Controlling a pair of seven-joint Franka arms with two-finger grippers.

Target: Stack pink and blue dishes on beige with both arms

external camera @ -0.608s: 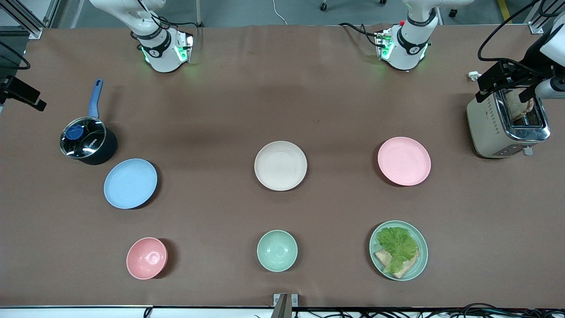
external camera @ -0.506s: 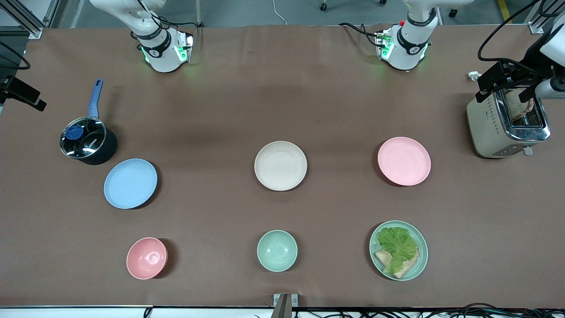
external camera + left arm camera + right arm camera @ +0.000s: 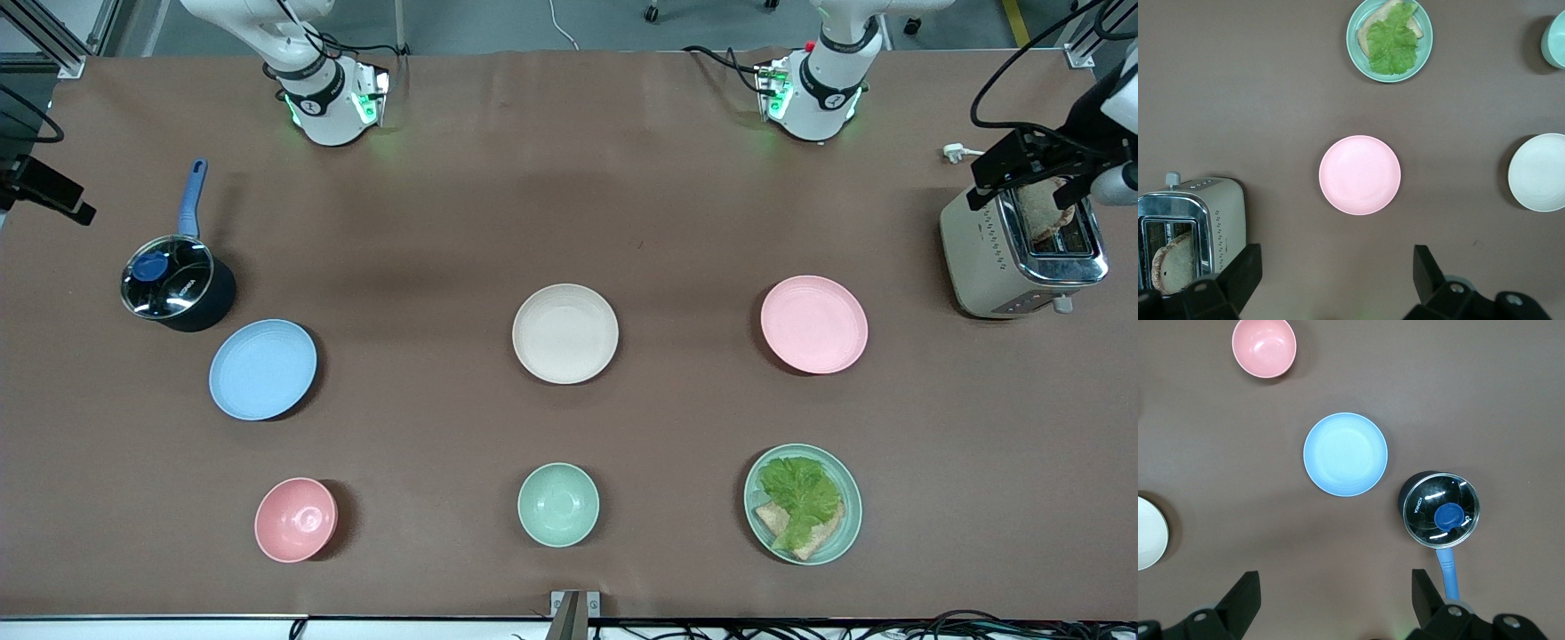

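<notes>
Still unstacked: my open, empty left gripper (image 3: 1331,277) and right gripper (image 3: 1331,597) hang high over the brown surface (image 3: 444,222), each needing a descent onto the pale pink round matte plate (image 3: 1359,175) and light blue round matte plate (image 3: 1345,454) before the cream-beige round matte plate (image 3: 565,333).

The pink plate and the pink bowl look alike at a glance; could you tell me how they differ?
The pink plate is wide and shallow, while the pink bowl is narrower and deep. The pink plate is a paler pink than the pink bowl. The pink plate lies toward the left arm's end of the table, near the toaster; the pink bowl sits toward the right arm's end, nearer the front camera. Both are round, upright, empty and untouched by either gripper.
</notes>
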